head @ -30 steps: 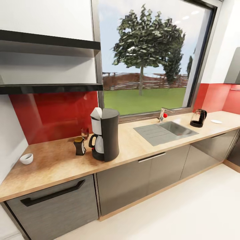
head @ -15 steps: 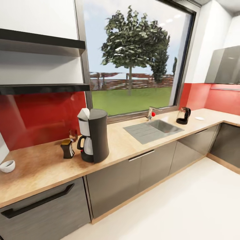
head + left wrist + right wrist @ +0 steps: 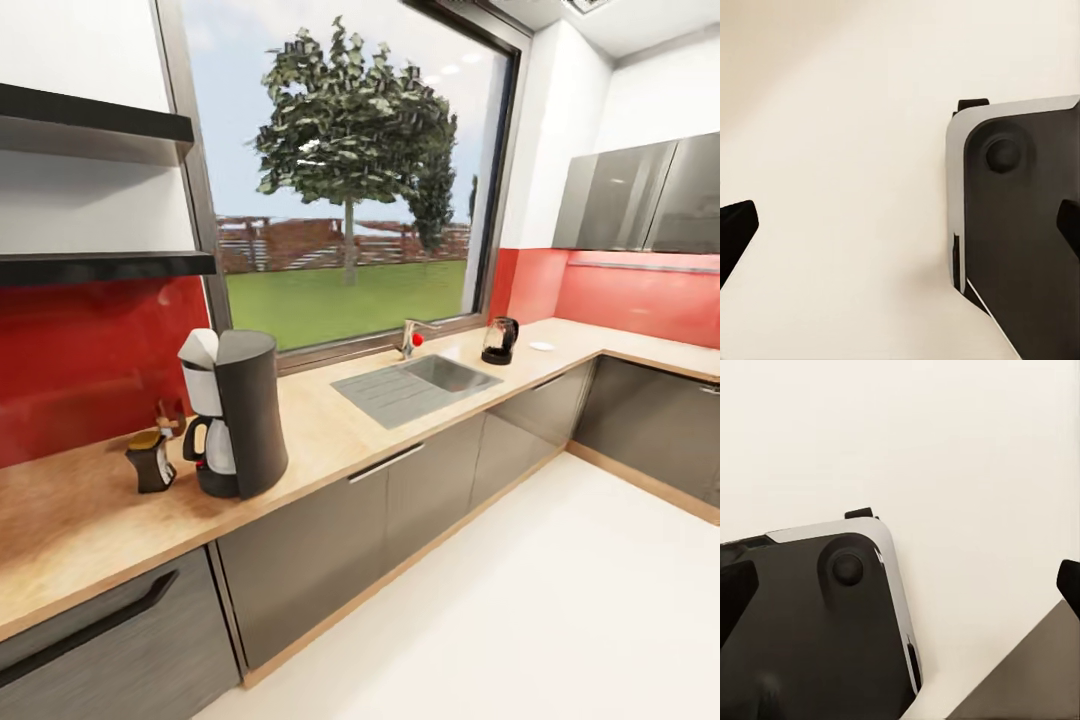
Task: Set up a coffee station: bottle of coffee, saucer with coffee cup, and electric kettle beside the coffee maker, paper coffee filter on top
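Note:
The coffee maker (image 3: 235, 415) stands tall and black on the kitchen countertop (image 3: 330, 425) at the left. The pale piece at its top front may be the paper coffee filter; I cannot tell. The bottle of coffee (image 3: 151, 460) stands on the counter just left of it. Far along the counter, past the sink, are the electric kettle (image 3: 499, 341) and the white saucer (image 3: 541, 346). The kitchen shelf (image 3: 100, 266) is bare. The coffee cup is out of view. My left gripper (image 3: 900, 229) and right gripper (image 3: 900, 589) hang open over the floor, holding nothing.
A steel sink (image 3: 415, 383) with a tap (image 3: 412, 338) sits under the window. The counter turns a corner at the right under grey wall cabinets (image 3: 640, 195). Cream floor (image 3: 520, 620) lies open before the cabinets. Both wrist views include my dark base.
The head view has swung to the right, so everything has slid left in the picture. The white cup at the counter's left end has left the frame. Nothing on the counter has moved.

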